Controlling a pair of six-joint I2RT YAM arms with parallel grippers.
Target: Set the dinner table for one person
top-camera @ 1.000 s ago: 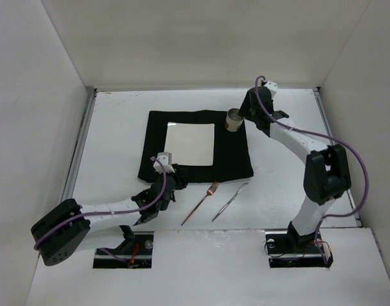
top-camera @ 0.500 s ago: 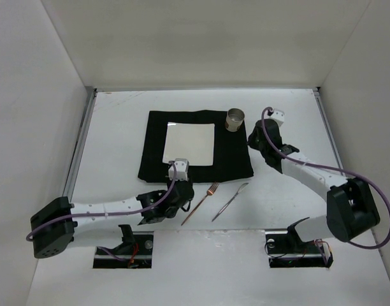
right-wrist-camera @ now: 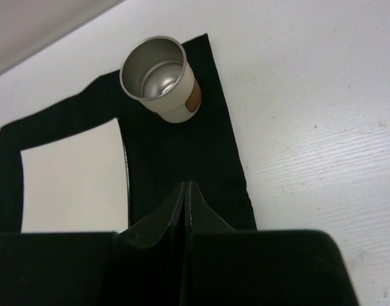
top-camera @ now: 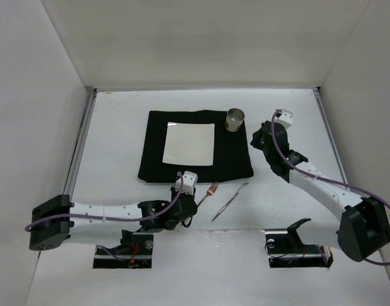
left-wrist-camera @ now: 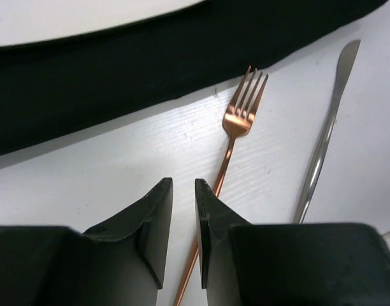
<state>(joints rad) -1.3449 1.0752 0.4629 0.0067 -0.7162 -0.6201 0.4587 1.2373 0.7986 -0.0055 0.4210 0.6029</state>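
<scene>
The dinner table [top-camera: 112, 134] is the white surface carrying a black mat [top-camera: 201, 167]. On the mat lie a square pale plate [top-camera: 190, 143] and a metal cup [top-camera: 234, 119]. A copper fork [top-camera: 211, 191] and a slim silver utensil [top-camera: 231, 200] lie on the table just in front of the mat. My left gripper [top-camera: 187, 209] hovers over the fork's handle [left-wrist-camera: 222, 172], its jaws a narrow gap apart with nothing gripped between them. The handle runs under the right finger [left-wrist-camera: 211, 217]. My right gripper [top-camera: 257, 136] is shut and empty, to the right of the cup [right-wrist-camera: 160, 80].
Thin metal rails [top-camera: 79, 150] line the table's side edges, and white walls enclose it. In the right wrist view the mat [right-wrist-camera: 182, 153] and the plate [right-wrist-camera: 71, 182] lie ahead of the shut gripper [right-wrist-camera: 186, 186]. The silver utensil [left-wrist-camera: 325, 143] lies right of the fork.
My left gripper has travelled right and nearer, over the fork's handle, and its jaws have narrowed. My right gripper has drawn back from the cup to the right and shut.
</scene>
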